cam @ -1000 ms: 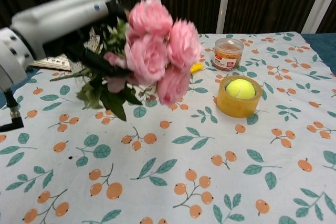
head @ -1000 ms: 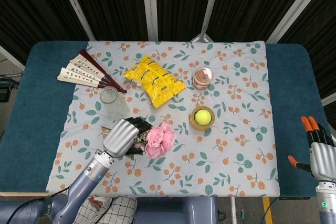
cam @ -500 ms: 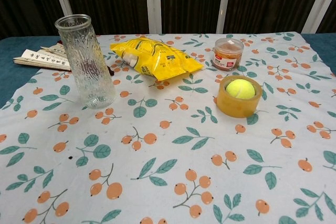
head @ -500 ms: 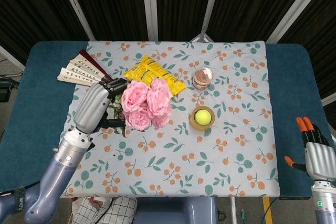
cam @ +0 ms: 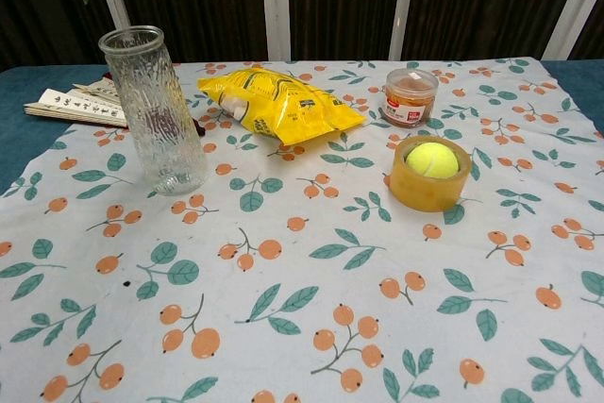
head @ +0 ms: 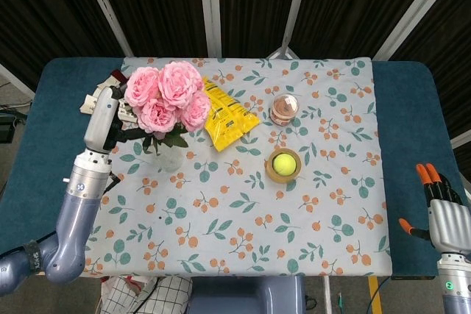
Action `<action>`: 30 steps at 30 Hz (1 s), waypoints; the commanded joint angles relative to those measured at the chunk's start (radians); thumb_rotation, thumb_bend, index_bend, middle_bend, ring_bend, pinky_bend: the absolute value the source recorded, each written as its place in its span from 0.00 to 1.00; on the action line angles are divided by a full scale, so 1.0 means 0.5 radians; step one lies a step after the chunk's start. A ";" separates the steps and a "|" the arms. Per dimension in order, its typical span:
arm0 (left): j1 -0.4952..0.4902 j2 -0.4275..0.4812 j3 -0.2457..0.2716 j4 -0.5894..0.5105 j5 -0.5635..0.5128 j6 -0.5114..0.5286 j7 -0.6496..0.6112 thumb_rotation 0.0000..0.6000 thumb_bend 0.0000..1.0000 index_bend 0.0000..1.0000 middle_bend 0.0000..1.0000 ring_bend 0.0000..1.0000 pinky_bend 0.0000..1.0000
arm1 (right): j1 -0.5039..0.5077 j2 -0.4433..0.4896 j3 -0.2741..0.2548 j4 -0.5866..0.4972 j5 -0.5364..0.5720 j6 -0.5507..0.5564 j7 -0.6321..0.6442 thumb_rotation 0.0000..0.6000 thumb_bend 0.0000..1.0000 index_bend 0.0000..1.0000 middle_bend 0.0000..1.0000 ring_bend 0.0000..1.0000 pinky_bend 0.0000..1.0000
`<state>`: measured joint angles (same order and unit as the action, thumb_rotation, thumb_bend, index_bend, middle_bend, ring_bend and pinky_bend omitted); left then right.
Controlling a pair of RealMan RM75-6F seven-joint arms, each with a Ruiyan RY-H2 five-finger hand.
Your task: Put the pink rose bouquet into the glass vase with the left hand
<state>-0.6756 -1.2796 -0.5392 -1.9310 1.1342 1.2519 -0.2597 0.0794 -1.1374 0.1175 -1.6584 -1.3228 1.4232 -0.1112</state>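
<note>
Bouquet (head: 165,98): grasped by left hand (head: 103,117), raised above glass vase (cam: 156,110). Advice: point stems straight down over rim, lower slowly. Right hand (head: 444,215): idle, fingers apart.

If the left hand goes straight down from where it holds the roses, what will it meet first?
Probably the glass vase: the left hand holds the pink rose bouquet above it, the stems about over its mouth. Depth is uncertain; the chest view shows the vase empty.
</note>
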 commanded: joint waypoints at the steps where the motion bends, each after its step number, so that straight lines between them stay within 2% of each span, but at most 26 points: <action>1: -0.022 -0.081 0.027 0.163 -0.027 -0.054 -0.119 1.00 0.45 0.46 0.49 0.41 0.54 | 0.000 0.000 0.004 0.005 0.006 -0.001 0.006 1.00 0.16 0.08 0.00 0.01 0.20; 6: -0.047 -0.165 0.056 0.324 -0.023 -0.080 -0.195 1.00 0.45 0.46 0.48 0.41 0.54 | 0.003 0.001 0.005 0.016 0.012 -0.011 0.022 1.00 0.15 0.08 0.00 0.01 0.20; 14: -0.082 -0.266 0.061 0.425 -0.007 -0.084 -0.275 1.00 0.45 0.46 0.48 0.41 0.54 | 0.008 0.001 0.011 0.030 0.015 -0.019 0.046 1.00 0.16 0.08 0.00 0.01 0.20; 20: -0.096 -0.289 0.047 0.398 -0.003 -0.083 -0.299 1.00 0.45 0.46 0.48 0.41 0.54 | 0.003 0.006 0.007 0.030 0.005 -0.011 0.055 1.00 0.16 0.08 0.00 0.01 0.20; 30: -0.107 -0.271 -0.040 0.284 -0.048 -0.011 -0.225 1.00 0.45 0.46 0.48 0.41 0.54 | 0.003 0.008 0.009 0.032 0.003 -0.010 0.069 1.00 0.16 0.08 0.00 0.01 0.20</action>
<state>-0.7280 -1.4158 -0.5547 -1.7851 1.1141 1.2434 -0.3750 0.0810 -1.1337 0.1221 -1.6421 -1.3211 1.4182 -0.0768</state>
